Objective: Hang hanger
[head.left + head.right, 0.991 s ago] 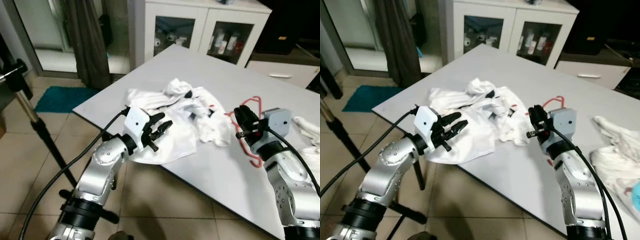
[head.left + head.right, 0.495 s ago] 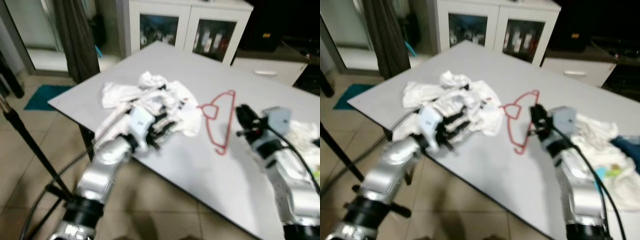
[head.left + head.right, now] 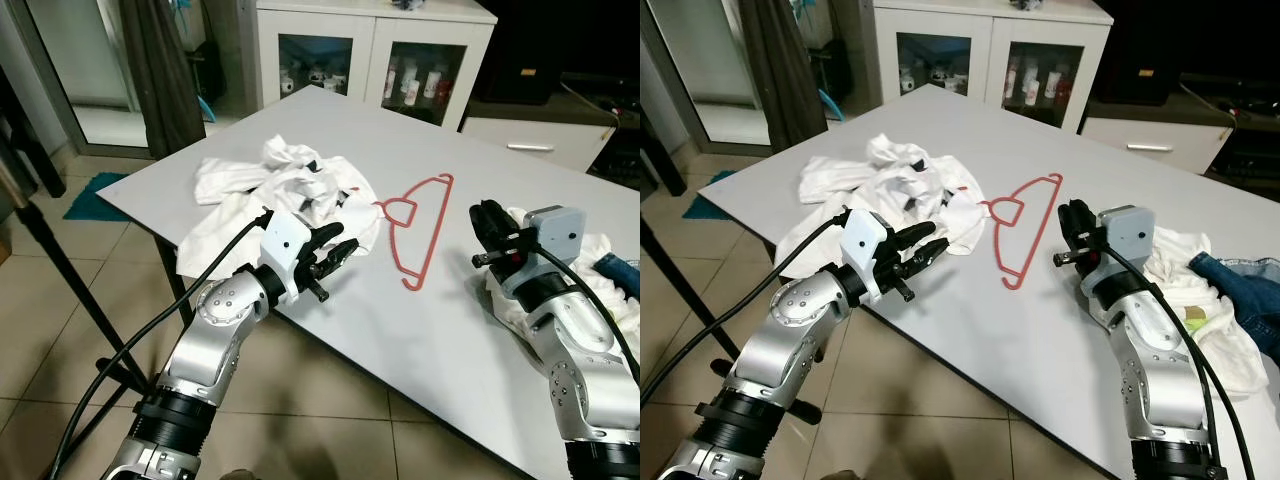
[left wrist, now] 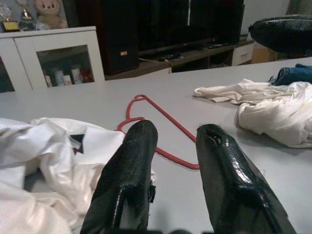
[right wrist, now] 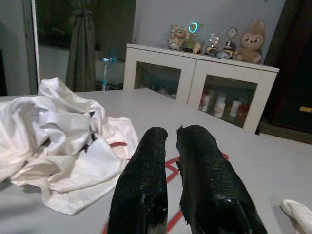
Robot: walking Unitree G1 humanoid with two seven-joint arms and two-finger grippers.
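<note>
Thin red wire hanger (image 3: 418, 226) lies flat on grey table (image 3: 440, 330), free, between your two grippers, hook end beside crumpled white shirt (image 3: 270, 190). Long axis runs away from you. Right gripper (image 3: 487, 238) nearer, hanger to its left, fingers nearly together, empty. Left gripper (image 3: 328, 262) slightly parted, empty, over shirt edge.

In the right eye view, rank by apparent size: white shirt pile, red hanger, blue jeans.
1. White shirt pile
2. Red hanger
3. Blue jeans, though cut off by the picture's edge, so their rank is unsure.
</note>
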